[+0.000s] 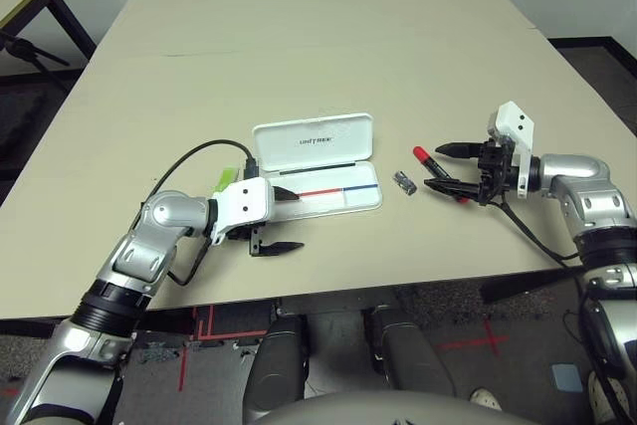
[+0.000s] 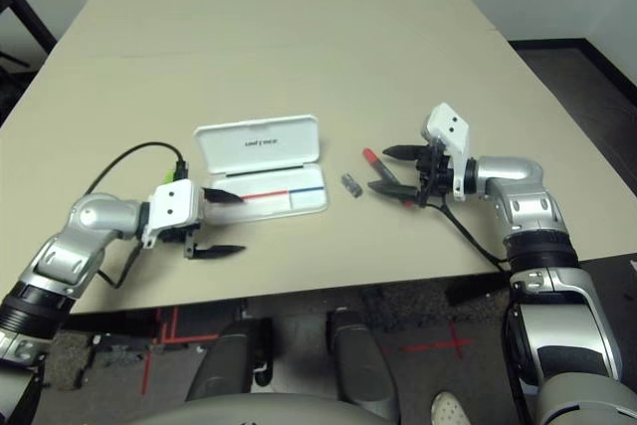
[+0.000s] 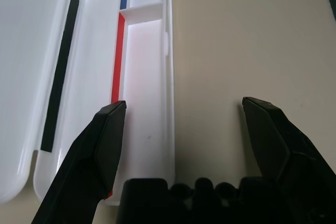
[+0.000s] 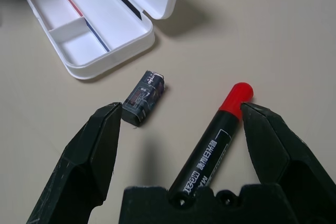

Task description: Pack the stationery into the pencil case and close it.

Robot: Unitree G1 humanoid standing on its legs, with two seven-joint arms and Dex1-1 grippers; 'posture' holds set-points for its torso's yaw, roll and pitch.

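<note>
The white pencil case point(image 1: 328, 171) lies open mid-surface, red-and-blue stripe inside. Right of it lie a small grey piece point(image 4: 143, 96) and the red-capped black marker point(image 4: 212, 142), between the released right tool point(image 4: 178, 145). The left tool point(image 3: 184, 129) is released at the case's end. The beige surface point(image 1: 299, 37) stands over dark floor.

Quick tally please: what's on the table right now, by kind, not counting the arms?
Open pencil case: 1
Marker, black with red cap: 1
Green highlighter, partly behind the left arm: 1
Small grey piece: 1
Total: 4
</note>
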